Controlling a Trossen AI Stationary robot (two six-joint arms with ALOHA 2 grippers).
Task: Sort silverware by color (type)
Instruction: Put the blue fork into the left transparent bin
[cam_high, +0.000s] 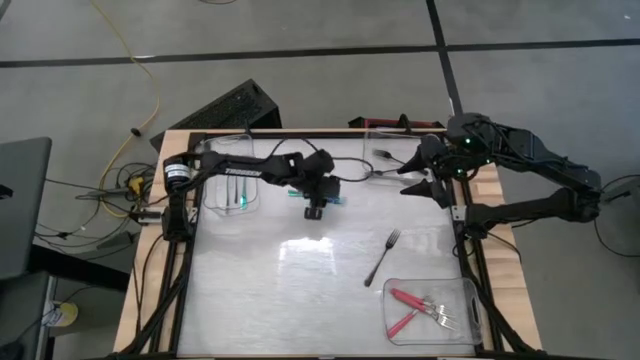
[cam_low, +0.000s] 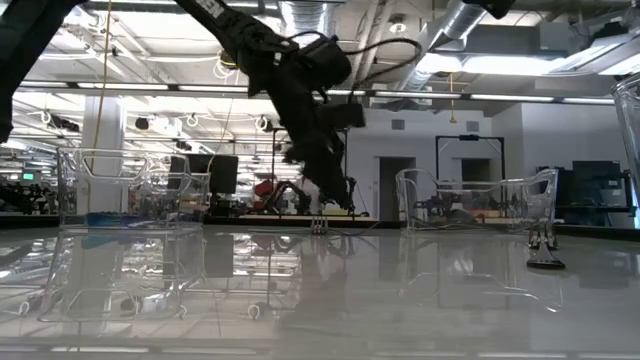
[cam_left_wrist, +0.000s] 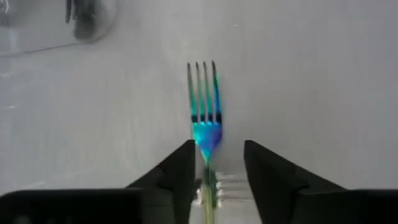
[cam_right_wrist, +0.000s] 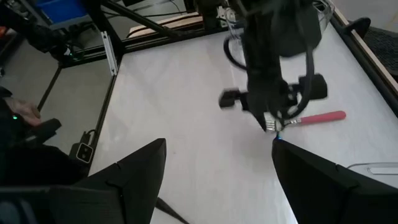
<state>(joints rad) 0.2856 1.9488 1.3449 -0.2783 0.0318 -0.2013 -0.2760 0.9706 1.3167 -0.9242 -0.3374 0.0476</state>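
Left claw over a teal fork

Left claw (cam_left_wrist: 214, 180) straddles the teal fork (cam_left_wrist: 206, 118) on the counter (cam_high: 300, 270), fingers apart; right claw (cam_right_wrist: 217, 168) gapes wide.

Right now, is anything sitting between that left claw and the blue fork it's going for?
Nothing visible. The left gripper has its open fingers on either side of the blue fork, which lies across another fork on the table.

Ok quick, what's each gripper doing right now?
Left gripper: fingers apart around the blue-green fork on the table, not clamped.
Right gripper: open, holding nothing, at the table's far right.
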